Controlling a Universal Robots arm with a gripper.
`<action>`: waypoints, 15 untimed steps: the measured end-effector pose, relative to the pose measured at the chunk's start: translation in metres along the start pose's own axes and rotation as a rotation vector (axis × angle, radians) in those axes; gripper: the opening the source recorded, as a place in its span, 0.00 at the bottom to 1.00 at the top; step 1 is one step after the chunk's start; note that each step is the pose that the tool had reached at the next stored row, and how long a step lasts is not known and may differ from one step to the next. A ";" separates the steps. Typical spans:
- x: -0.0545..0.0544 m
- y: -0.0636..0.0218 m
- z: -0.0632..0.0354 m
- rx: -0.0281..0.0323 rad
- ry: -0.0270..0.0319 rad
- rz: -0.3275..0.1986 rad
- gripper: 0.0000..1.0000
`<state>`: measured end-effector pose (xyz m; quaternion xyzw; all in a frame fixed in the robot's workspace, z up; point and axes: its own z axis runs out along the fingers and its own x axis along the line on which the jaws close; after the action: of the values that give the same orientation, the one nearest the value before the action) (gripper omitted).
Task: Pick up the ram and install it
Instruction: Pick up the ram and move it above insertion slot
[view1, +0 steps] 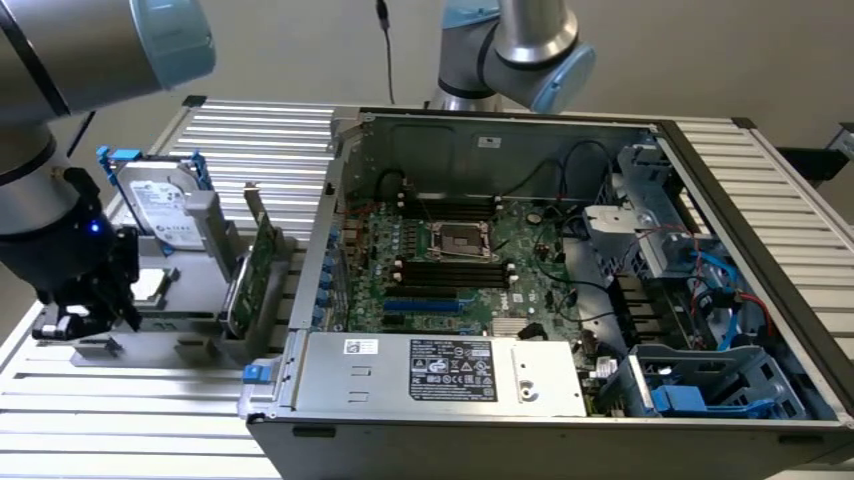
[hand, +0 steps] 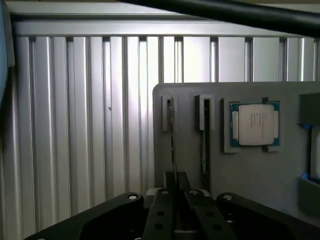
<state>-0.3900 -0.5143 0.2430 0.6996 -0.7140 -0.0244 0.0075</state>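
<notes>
1. Pincer (hand: 174, 194) first: its jaws are drawn in narrow, one on each side of the ram (hand: 172, 142), pinching the stick's upper edge. Nothing else is in its hold.
2. Ram: it stands upright on edge, held above the grey holder (hand: 250, 175), and is already lifted out of its slot. A second thin board (hand: 205, 142) stands in the neighbouring slot just beside it. A processor chip (hand: 254, 125) lies in its recess further along.
3. Holder: it sits on the slatted table (view1: 134, 400), at the exterior view's left, well apart from the open computer case (view1: 534, 130).
4. Step in hand, as I judge it: the pick-up, past the grasp, with the ram being lifted away. Installing has not begun.
5. Leaving the slot called for a straight pull along the slot walls with no tilt; otherwise the thin board could bind or brush its neighbour.
</notes>
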 end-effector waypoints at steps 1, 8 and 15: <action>0.000 0.0002 -0.0045 0.0000 0.0000 0.000 0.14; -0.001 -0.0014 -0.0354 -0.0053 0.0002 0.000 0.14; -0.002 -0.0162 -0.0627 -0.0269 0.0009 0.001 0.14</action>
<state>-0.3710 -0.5141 0.3049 0.6992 -0.7139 -0.0337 0.0172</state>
